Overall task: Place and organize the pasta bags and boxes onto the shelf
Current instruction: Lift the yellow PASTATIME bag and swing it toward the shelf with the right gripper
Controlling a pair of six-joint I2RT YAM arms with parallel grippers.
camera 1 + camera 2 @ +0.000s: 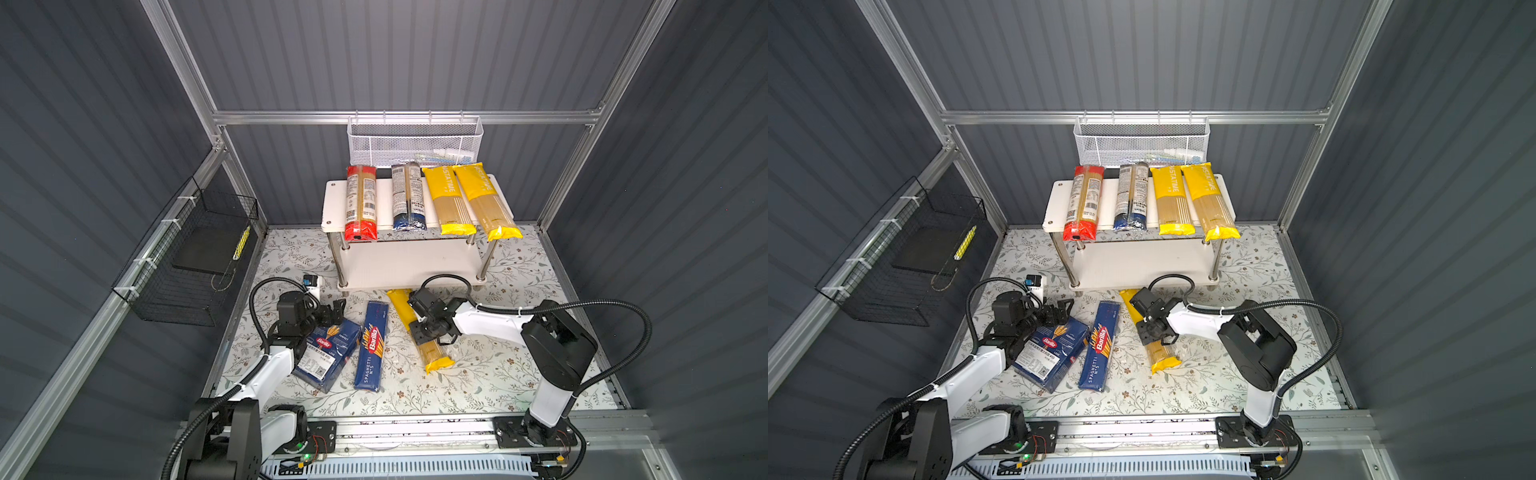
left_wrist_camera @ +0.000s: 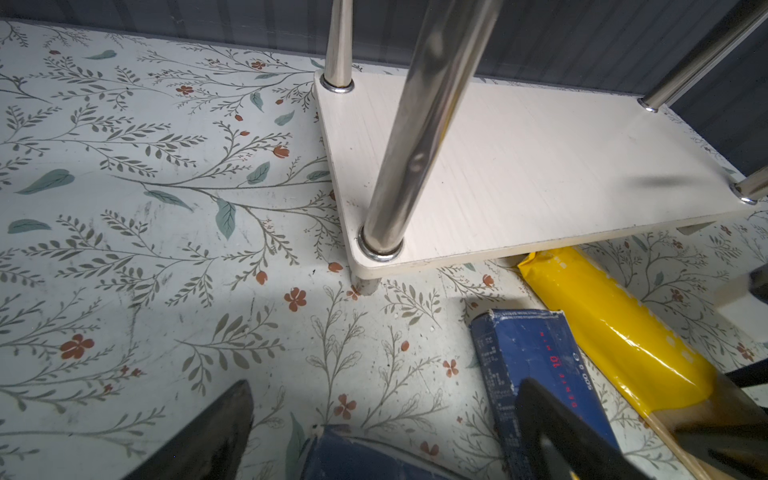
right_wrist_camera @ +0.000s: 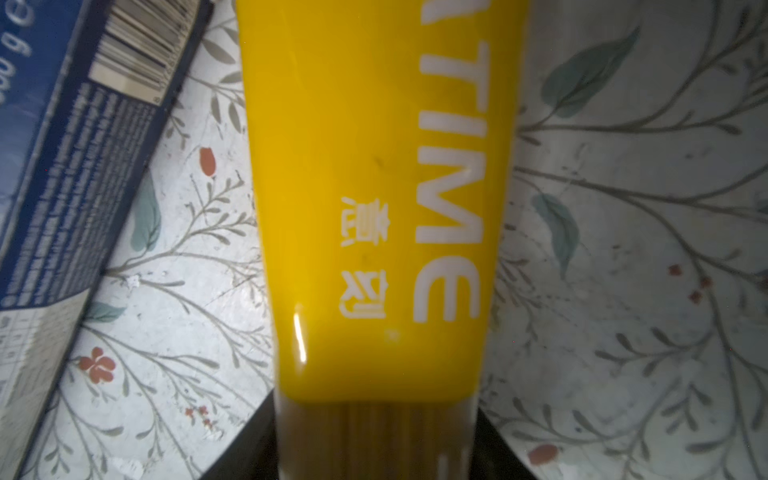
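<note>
Right gripper [image 1: 432, 332] clamps a yellow PASTATIME bag [image 1: 433, 355] on the floral mat [image 1: 498, 374] at the shelf's [image 1: 399, 266] six o'clock; left gripper [image 1: 334, 311] hangs wide, empty. Lifted straight, the bag's end tucked beneath the shelf could snag, or its slick film slip.

I'm seeing a yellow bag [image 3: 374, 208] bearing white lettering, the desk [image 1: 498, 374] showing a pale leafy, red-flowered print, dark blue boxes [image 1: 371, 345], a white-boarded shelf [image 1: 334, 203].

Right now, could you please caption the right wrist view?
Right gripper straddles a yellow PASTATIME bag lying on the floral mat.
</note>
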